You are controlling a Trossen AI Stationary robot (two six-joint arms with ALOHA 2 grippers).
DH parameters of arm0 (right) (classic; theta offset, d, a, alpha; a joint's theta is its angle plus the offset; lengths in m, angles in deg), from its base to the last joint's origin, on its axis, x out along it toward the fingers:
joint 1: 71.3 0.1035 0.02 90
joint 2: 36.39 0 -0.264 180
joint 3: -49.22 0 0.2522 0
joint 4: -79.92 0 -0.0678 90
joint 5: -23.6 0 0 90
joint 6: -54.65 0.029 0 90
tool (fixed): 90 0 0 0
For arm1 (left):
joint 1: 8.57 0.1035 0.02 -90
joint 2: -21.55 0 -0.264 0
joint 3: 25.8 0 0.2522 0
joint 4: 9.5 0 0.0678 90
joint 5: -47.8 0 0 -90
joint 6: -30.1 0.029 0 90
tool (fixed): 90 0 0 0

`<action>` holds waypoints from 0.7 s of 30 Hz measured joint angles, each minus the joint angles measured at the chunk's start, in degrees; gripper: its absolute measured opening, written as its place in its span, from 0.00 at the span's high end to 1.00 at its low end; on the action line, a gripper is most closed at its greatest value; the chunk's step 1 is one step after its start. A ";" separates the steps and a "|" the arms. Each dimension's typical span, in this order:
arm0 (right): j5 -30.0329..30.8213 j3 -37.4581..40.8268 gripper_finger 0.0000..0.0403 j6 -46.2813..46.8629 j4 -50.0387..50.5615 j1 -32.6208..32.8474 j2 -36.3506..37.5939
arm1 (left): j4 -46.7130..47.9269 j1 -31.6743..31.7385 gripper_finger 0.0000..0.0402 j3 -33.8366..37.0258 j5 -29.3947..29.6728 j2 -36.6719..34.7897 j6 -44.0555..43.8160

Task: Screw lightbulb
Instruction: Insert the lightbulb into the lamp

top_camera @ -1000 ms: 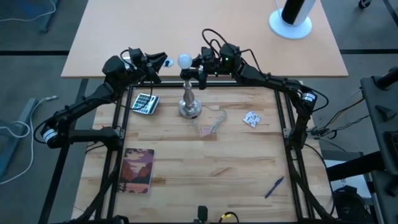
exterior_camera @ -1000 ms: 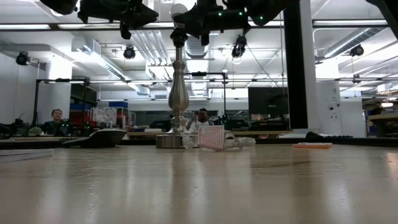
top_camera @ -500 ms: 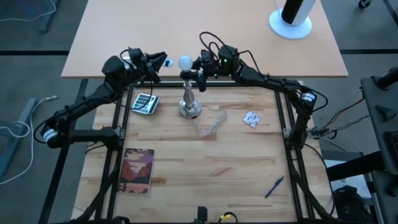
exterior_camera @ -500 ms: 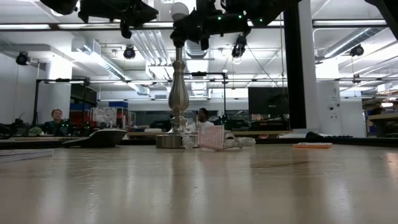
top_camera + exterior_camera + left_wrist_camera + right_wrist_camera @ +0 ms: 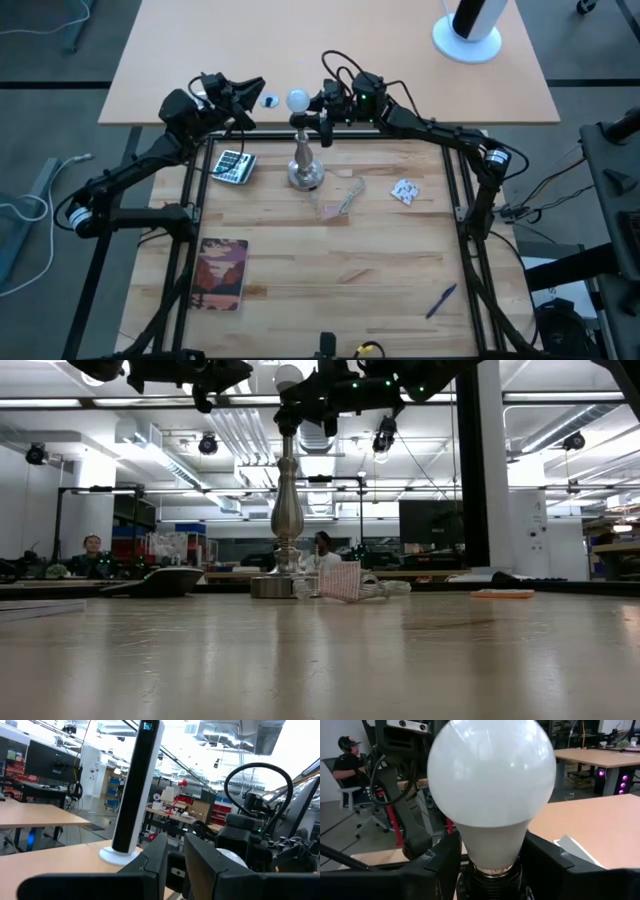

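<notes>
The white frosted lightbulb (image 5: 297,99) stands upright with its base in the black socket on top of the silver lamp stand (image 5: 305,165). The stand rests on its round foot at the table's far middle. My right gripper (image 5: 318,113) is shut on the socket just below the bulb, which fills the right wrist view (image 5: 490,795). My left gripper (image 5: 252,97) hovers to the left of the bulb, apart from it. It is empty, and its fingers are close together with only a narrow slit between them (image 5: 176,855). My right gripper pinches the lamp stand's black socket (image 5: 492,877) between its two fingers (image 5: 442,862), just under the bulb's neck. The fingers come level from the table's right side. The stand is upright, its foot (image 5: 272,586) on the table.
A calculator (image 5: 232,165), a book (image 5: 222,272), a clear wrapper (image 5: 340,195), a white packet (image 5: 405,190) and a pen (image 5: 441,300) lie on the table. A white tower fan (image 5: 467,35) stands on the far table. A person (image 5: 90,555) sits in the room behind.
My left gripper has drawn back a little from the bulb, toward the table's left edge and slightly up. The bulb, the lamp stand and my right gripper have stayed where they were.
</notes>
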 joint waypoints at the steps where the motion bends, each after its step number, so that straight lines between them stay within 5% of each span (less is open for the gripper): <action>1: 0.00 -0.02 0.53 -0.02 -0.02 0.00 0.02 | -0.74 -0.01 0.87 0.00 -0.03 0.00 -1.01; 6: 0.02 -0.07 0.52 0.12 1.35 0.00 0.11 | -6.52 -1.43 0.88 -0.10 -4.15 -0.04 -1.10; 21: 0.02 -2.46 0.52 -0.49 5.26 0.00 0.42 | -1.91 -3.19 0.91 -3.85 -3.87 2.74 2.84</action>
